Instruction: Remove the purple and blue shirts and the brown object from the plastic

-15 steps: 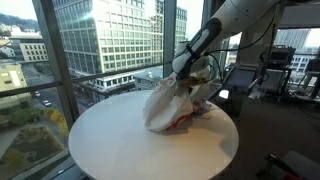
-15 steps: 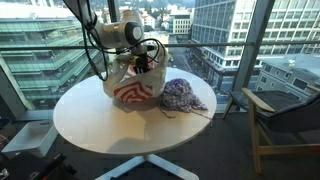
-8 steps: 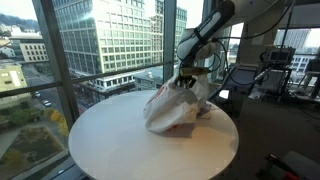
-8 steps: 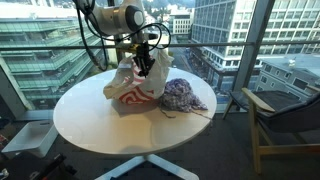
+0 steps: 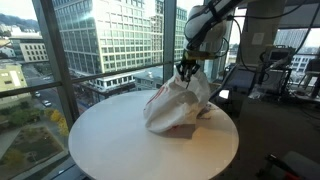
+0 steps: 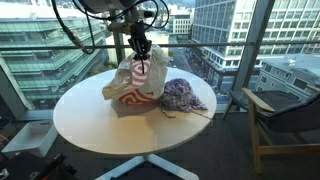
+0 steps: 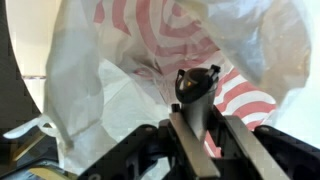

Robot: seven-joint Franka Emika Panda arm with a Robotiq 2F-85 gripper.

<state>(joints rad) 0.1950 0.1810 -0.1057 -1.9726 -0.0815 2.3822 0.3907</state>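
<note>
Gripper: jaws closed on a slim dark object. You lift it up out of the bag.
Plastic: stands free of the jaws, with its base resting on the tabletop toward 2 o'clock.
Purple heap: outside the plastic, on the tabletop just beside it at its 3 o'clock. No blue shirt can be told apart from it.
Brown object: probably the one in the jaws.

Tool enters from below, fingers held apart at the tips by the object between them. A wrinkled, translucent white bag with red stripes fills the frame behind it.
</note>
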